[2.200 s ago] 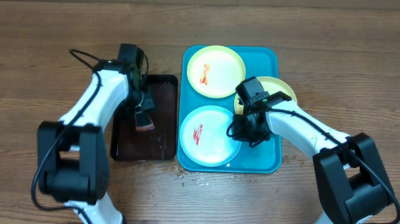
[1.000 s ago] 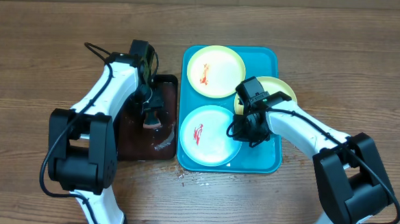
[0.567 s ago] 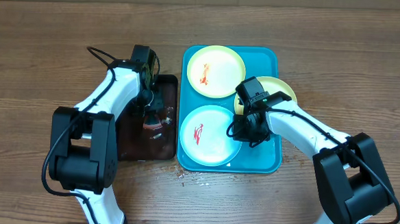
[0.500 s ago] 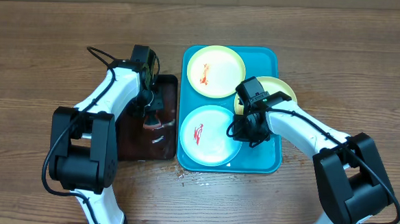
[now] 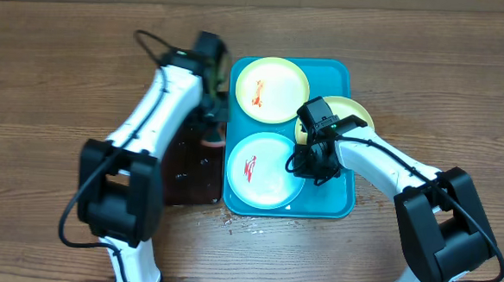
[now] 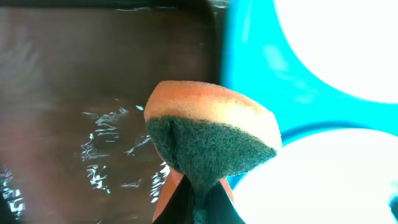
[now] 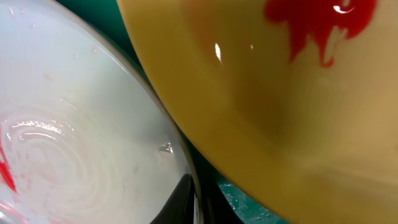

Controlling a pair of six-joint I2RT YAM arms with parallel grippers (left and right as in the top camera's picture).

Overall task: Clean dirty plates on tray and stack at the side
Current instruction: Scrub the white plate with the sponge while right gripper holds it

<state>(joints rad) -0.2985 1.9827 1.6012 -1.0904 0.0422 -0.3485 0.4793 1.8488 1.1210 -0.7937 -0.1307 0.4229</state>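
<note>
The turquoise tray [image 5: 336, 193] holds three plates. A yellow-green plate [image 5: 272, 90] with a red smear lies at the back. A light-blue plate [image 5: 263, 170] with a red smear lies at the front. Another yellow plate [image 5: 355, 114] leans at the right, its sauce [image 7: 317, 25] showing in the right wrist view. My right gripper [image 5: 309, 166] is shut on the light-blue plate's right rim [image 7: 180, 162]. My left gripper [image 5: 214, 129] is shut on an orange-and-green sponge [image 6: 211, 140], held above the seam between the black tray and the turquoise tray [image 6: 249, 68].
A black tray [image 5: 190, 172] with wet, shiny patches [image 6: 106, 130] sits just left of the turquoise tray. A few small specks [image 5: 230, 222] lie on the wooden table [image 5: 48, 78] in front of the trays.
My left gripper closed on the sponge in the black tray, lifted it and swung right and back to the turquoise tray's edge. The right arm has not moved.
</note>
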